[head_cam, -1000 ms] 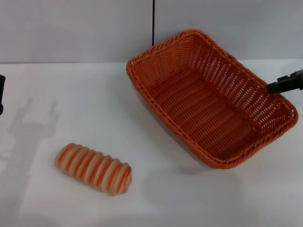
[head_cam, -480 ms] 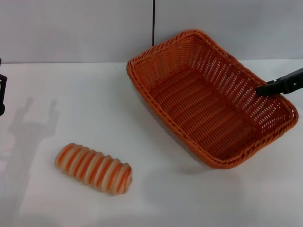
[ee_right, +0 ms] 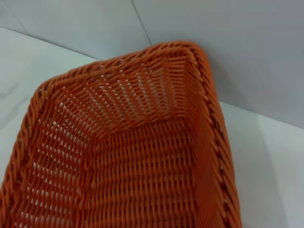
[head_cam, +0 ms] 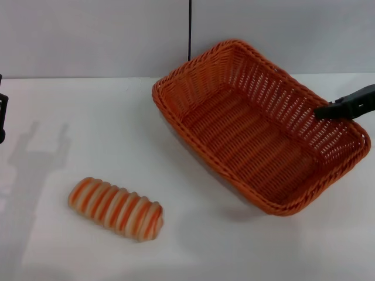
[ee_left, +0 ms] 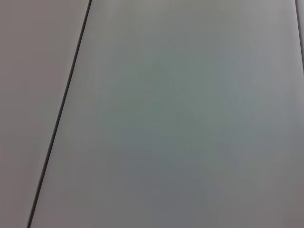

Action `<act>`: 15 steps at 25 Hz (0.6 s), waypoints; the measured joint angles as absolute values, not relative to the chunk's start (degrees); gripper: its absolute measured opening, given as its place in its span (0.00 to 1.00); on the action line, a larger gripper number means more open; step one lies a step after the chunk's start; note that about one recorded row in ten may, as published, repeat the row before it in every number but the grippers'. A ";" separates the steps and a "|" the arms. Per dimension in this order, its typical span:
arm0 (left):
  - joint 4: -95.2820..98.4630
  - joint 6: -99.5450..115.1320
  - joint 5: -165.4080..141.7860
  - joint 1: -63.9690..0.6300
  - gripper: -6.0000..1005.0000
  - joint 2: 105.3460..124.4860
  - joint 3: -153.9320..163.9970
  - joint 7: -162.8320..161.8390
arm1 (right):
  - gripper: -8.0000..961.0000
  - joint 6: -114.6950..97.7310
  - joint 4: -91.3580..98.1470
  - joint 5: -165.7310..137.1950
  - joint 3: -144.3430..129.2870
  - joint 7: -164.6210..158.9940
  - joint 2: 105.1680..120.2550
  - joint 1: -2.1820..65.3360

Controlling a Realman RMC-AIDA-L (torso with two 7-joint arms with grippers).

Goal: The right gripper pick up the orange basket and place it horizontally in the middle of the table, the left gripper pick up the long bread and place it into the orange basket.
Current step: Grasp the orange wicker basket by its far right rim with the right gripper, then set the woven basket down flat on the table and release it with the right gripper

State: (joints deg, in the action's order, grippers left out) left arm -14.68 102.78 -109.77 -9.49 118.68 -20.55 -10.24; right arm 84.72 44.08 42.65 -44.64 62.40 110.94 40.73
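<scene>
While the long bread (head_cam: 115, 209) lies nearest to the robot, on the front left part of the white desk (head_cam: 70, 117), its long axis runs slanted, from the near right to the far left, and nothing touches it. Behind it and to the right stands the orange basket (head_cam: 258, 126), with its long axis also diagonal across the desk, one short end toward the far centre and the other toward the near right edge; it looks slightly raised or tipped, judging from the shadow under its near corner, but I cannot say this for sure. At that right end the right gripper (head_cam: 323, 111) reaches in from the right side, and its tip is at the inner side of the basket's wall, just under the braided rim; the fingers seem closed on the rim, so I judge that the basket is held there. The right wrist view shows the inside of the basket, with some of the desk and the wall behind it. To lie horizontally in the middle, the basket must yet turn and go leftward. The left gripper (head_cam: 2, 117) waits at the far left edge, nearer to the bread than the other arm; its fingers stand partly open.
</scene>
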 joint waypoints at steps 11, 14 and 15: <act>-14.70 102.78 -109.77 -9.14 0.60 118.65 -20.57 -10.35 | 0.18 95.41 56.76 59.59 -44.22 68.43 110.67 33.72; -14.82 102.79 -109.77 -9.08 0.60 118.65 -20.57 -10.37 | 0.18 97.84 58.53 63.48 -44.13 69.09 110.22 32.80; -14.86 102.79 -109.77 -9.07 0.60 118.65 -20.57 -10.37 | 0.18 98.45 58.88 64.02 -44.08 69.37 110.10 32.70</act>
